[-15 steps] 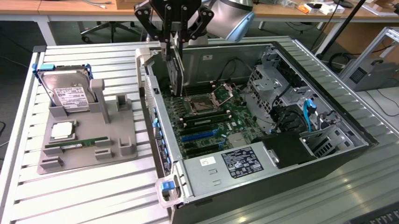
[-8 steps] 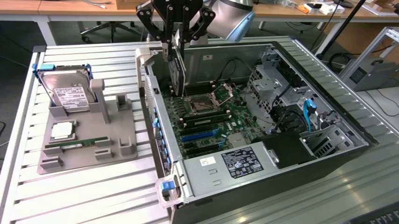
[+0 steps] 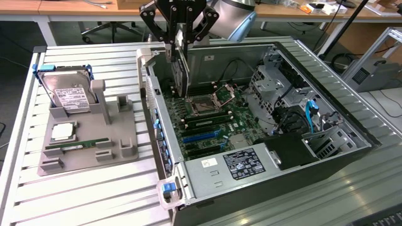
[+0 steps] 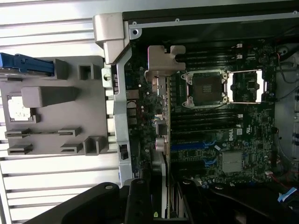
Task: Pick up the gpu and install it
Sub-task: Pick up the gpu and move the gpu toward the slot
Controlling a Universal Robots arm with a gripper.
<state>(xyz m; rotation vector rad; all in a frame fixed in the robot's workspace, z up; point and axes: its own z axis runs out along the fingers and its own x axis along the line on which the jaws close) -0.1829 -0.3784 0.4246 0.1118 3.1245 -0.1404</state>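
We note slatted metal table (image 3: 94, 197), desks (image 3: 69, 8) behind. Exterior view's left: one grey fixture (image 3: 88, 162) bearing one hard drive (image 3: 69, 96), one memory stick (image 3: 78, 145). Right: one open computer case (image 3: 301, 188). Gripper (image 3: 180, 44) clamped on one gpu (image 3: 182, 75), upright over motherboard (image 3: 217, 125)
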